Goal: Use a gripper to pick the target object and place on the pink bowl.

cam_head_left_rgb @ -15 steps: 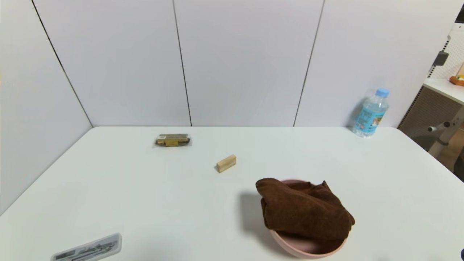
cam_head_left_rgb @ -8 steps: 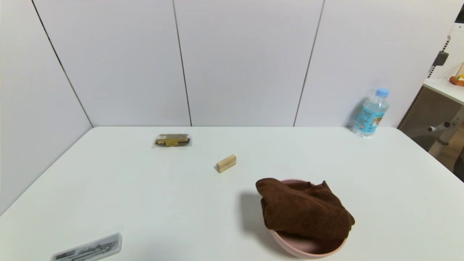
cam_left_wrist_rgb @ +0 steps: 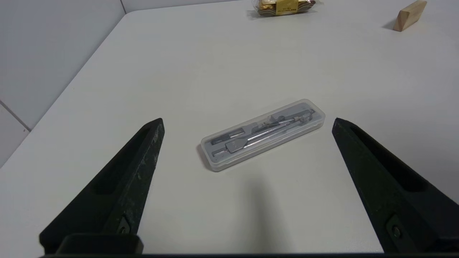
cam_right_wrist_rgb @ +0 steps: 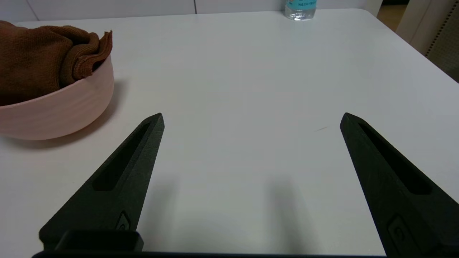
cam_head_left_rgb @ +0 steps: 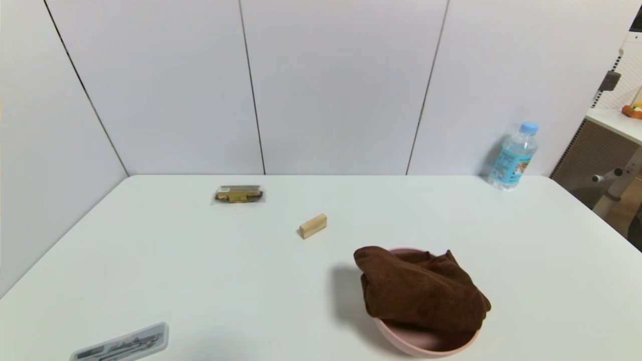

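Pale wall panels [cam_head_left_rgb: 341,85] with thin dark seams close off the back and left side of the scene. In front of them a white tabletop [cam_head_left_rgb: 200,260] fills most of the head view, and at the far right, past its edge, part of another room fitting with a white shelf shows.

The pink bowl [cam_head_left_rgb: 426,343] stands toward the near right of the tabletop. The brown cloth bundle [cam_head_left_rgb: 419,291] lies in it, heaped above the rim and draping over the rim on the bowl's left side. In the right wrist view the folded hem of the cloth sits just inside the bowl's wall.

A clear water bottle [cam_head_left_rgb: 512,156] with a blue cap and blue label stands upright at the far right corner, against the wall. A clear plastic case [cam_left_wrist_rgb: 263,134] holding metal drawing tools lies flat at the near left edge. A gold-brown wrapped packet [cam_head_left_rgb: 239,193] lies far back on the left, and a small wooden block [cam_head_left_rgb: 313,226] lies between it and the bowl, apart from both.

The left gripper [cam_left_wrist_rgb: 247,123] hangs short of the plastic case, on its near side, fingers spread wide and empty. The right gripper [cam_right_wrist_rgb: 251,120] hangs over bare tabletop beside the bowl, also spread wide and empty.
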Robot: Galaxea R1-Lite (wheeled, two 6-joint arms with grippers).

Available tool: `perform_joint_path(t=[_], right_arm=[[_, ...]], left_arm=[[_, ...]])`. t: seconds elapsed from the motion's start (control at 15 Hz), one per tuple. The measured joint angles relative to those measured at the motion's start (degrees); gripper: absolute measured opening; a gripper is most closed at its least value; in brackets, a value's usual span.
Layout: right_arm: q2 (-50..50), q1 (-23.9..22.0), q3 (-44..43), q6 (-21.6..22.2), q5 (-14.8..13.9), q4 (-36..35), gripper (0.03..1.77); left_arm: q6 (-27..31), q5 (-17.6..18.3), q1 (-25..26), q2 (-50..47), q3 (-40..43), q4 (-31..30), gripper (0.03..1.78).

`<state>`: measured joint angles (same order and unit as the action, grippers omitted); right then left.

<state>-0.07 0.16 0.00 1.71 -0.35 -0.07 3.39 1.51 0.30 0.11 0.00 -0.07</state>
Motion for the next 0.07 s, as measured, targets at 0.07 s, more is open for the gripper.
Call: perform_joint_path(t=[0.07], right_arm=[[0.0, 0.0, 0.0, 0.2, 0.0, 0.0, 1.69]], left_arm=[[0.0, 0.0, 0.0, 0.0, 0.0, 0.0, 1.69]])
